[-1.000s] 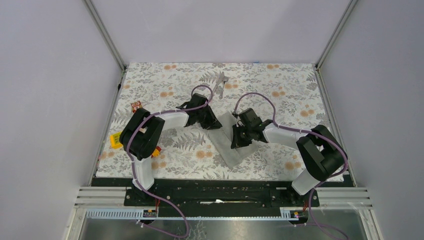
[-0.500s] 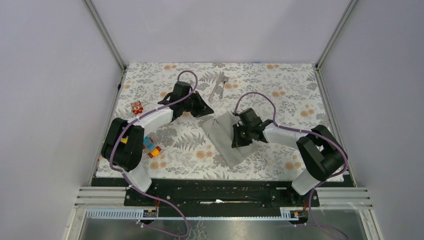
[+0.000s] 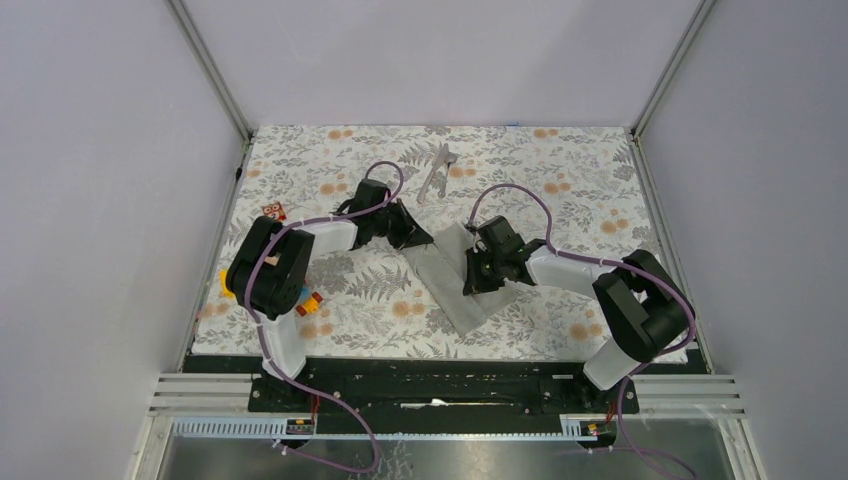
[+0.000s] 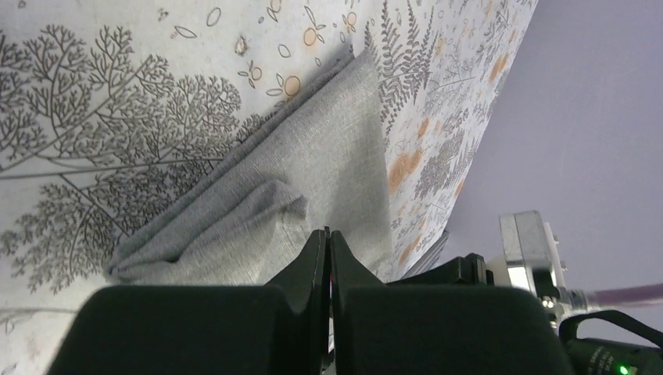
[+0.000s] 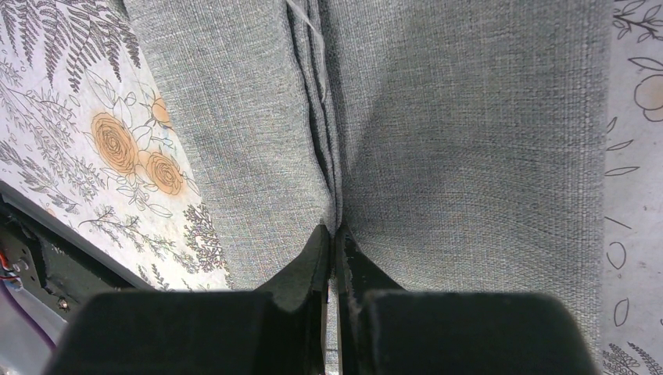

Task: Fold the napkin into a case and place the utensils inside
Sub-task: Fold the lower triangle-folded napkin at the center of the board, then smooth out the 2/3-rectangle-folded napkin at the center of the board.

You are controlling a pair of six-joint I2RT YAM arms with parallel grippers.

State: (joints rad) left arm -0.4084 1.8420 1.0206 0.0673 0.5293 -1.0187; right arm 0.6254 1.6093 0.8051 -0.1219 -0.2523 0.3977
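Left gripper (image 4: 327,234) was recorded fully closed at napkin (image 4: 328,164) edge; right gripper (image 5: 336,230) was recorded pinched onto napkin's central fold.

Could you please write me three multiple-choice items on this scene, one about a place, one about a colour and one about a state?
1. Where do the utensils lie?
A) on the tablecloth, beyond the far end of the napkin
B) on top of the napkin
C) off the table

2. What colour is the napkin?
A) red
B) plain grey
C) floral

3. How is the right claw?
A) wide open
B) holding a utensil
C) shut on a fold of the napkin

Answers:
1 A, they rest on the patterned cloth, apart from the napkin.
2 B, both wrist views show a grey weave.
3 C, its tips meet on the fold ridge.
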